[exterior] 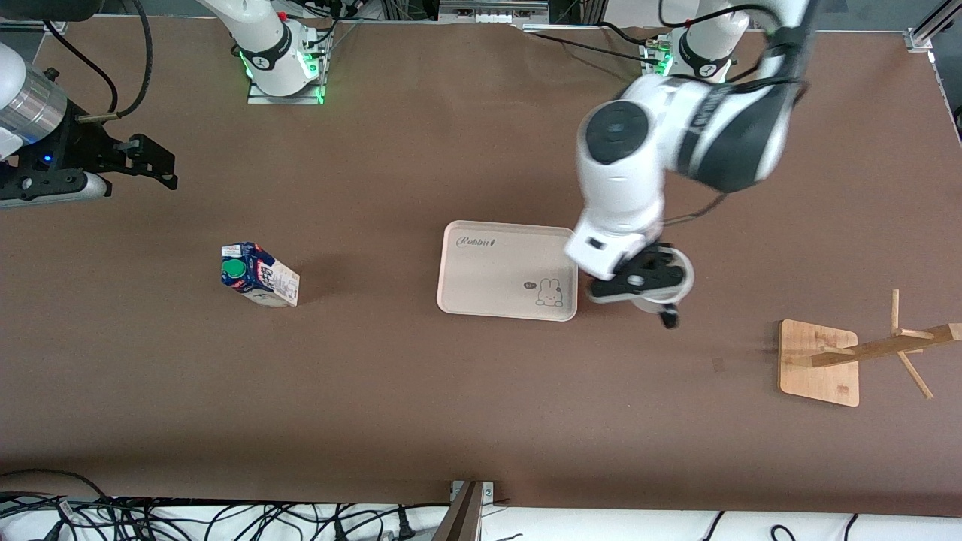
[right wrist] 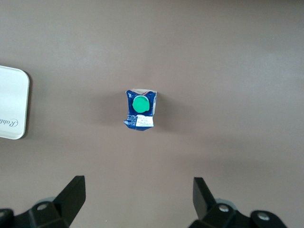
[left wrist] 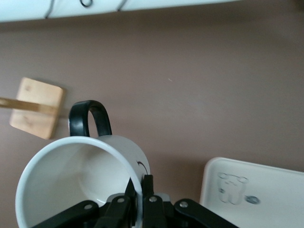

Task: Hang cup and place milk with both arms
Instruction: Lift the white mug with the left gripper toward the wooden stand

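Note:
The white cup point(exterior: 661, 294) with its black handle point(exterior: 668, 318) is beside the tray, toward the left arm's end of the table. My left gripper point(exterior: 648, 281) is shut on the cup's rim. In the left wrist view one finger is inside the cup point(left wrist: 76, 180) and one outside, pinching the wall at the left gripper point(left wrist: 140, 190), and the handle point(left wrist: 88, 118) points away. The blue and white milk point(exterior: 259, 274) with a green cap stands toward the right arm's end. My right gripper point(exterior: 154, 161) hovers open over bare table near that end. Its wrist view looks down on the milk point(right wrist: 140, 109), with the right gripper point(right wrist: 137, 190) holding nothing.
A cream tray point(exterior: 488, 289) with a rabbit drawing lies mid-table, also seen as the tray point(left wrist: 275, 175) and the tray's corner point(right wrist: 12, 102). A wooden peg rack point(exterior: 819, 364) stands toward the left arm's end, and its base point(left wrist: 35, 107) shows in the left wrist view. Cables lie along the near table edge.

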`<state>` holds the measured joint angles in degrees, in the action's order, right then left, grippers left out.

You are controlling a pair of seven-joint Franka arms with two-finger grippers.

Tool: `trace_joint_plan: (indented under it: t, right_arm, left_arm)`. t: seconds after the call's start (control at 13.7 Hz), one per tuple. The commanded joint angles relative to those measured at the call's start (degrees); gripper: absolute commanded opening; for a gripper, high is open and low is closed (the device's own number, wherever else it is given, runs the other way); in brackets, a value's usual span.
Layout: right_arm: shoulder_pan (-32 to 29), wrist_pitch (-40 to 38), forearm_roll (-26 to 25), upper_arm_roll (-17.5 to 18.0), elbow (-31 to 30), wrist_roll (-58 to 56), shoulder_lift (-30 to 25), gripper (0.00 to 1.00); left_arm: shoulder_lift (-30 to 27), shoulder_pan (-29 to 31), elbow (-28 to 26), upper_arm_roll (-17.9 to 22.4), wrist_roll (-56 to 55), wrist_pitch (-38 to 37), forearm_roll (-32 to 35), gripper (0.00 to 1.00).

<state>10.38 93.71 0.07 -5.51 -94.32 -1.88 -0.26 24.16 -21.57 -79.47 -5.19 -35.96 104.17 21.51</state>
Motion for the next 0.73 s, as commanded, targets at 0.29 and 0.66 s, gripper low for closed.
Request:
trace_joint_plan:
  t: [0.29, 0.66]
  right_arm:
    - [-0.71, -0.20, -0.51, 0.06, 2.04, -0.23, 1.23, 1.00]
    - [-0.80, 2.70, -0.16, 0.06, 1.95, -0.14, 1.31, 1.00]
  left_arm:
    - [-4.30, 19.34, -0.25, -1.05, 30.11, -0.29, -12.17, 0.00]
    - [-4.30, 26.74, 0.72, -0.70, 41.13, -0.38, -17.20, 0.00]
